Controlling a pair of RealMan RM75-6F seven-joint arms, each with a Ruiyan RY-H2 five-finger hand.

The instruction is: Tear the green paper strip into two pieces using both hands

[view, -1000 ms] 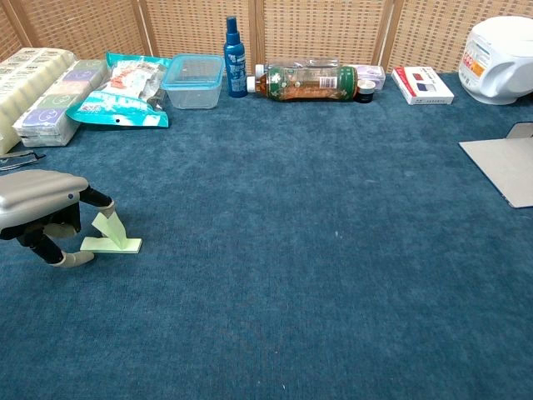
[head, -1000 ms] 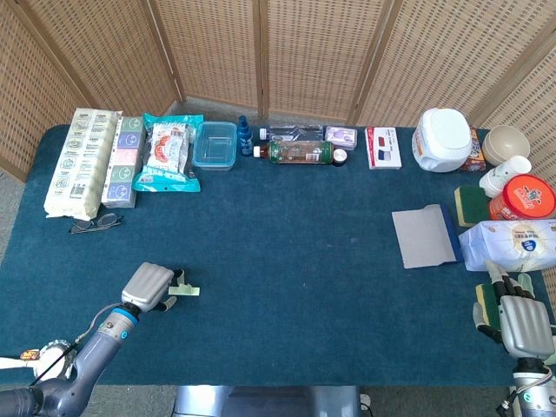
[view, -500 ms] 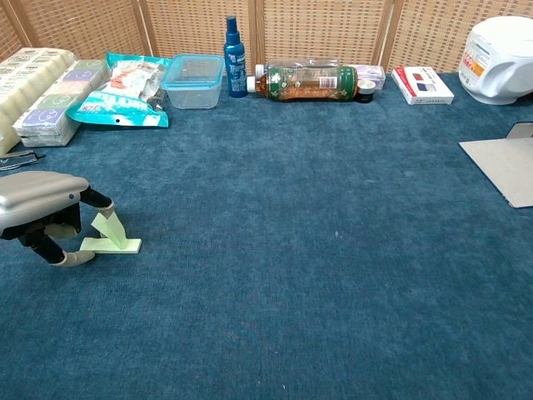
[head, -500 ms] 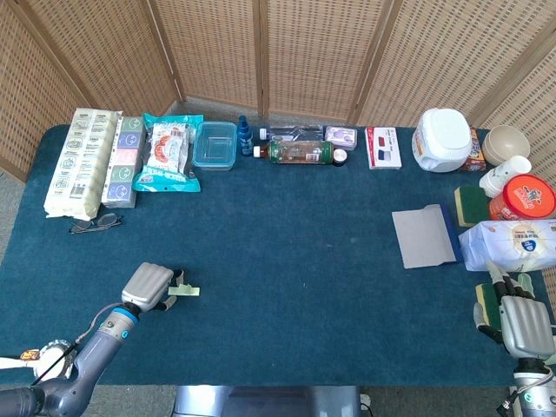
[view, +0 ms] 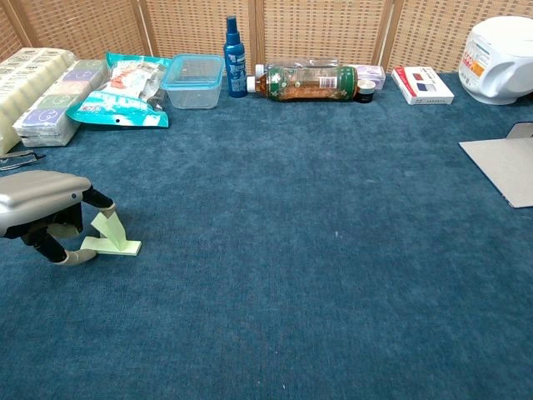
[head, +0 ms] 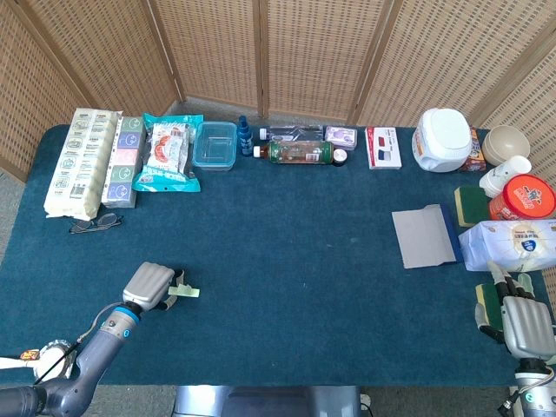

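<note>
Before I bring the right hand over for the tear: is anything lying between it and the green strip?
Nothing visible: only bare blue table cloth lies between the right hand and the green paper strip at the left hand.

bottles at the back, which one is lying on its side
The clear bottle with brown liquid and a green label lies on its side. The blue spray bottle just left of it stands upright.

Materials, as we see them

Table cover [view: 333, 275]: matt blue pile cloth. Paper strip [view: 111, 237]: thin matt green. Screen [head: 287, 52]: woven cane, wood frames. Bottle [view: 304, 82]: glossy plastic.
</note>
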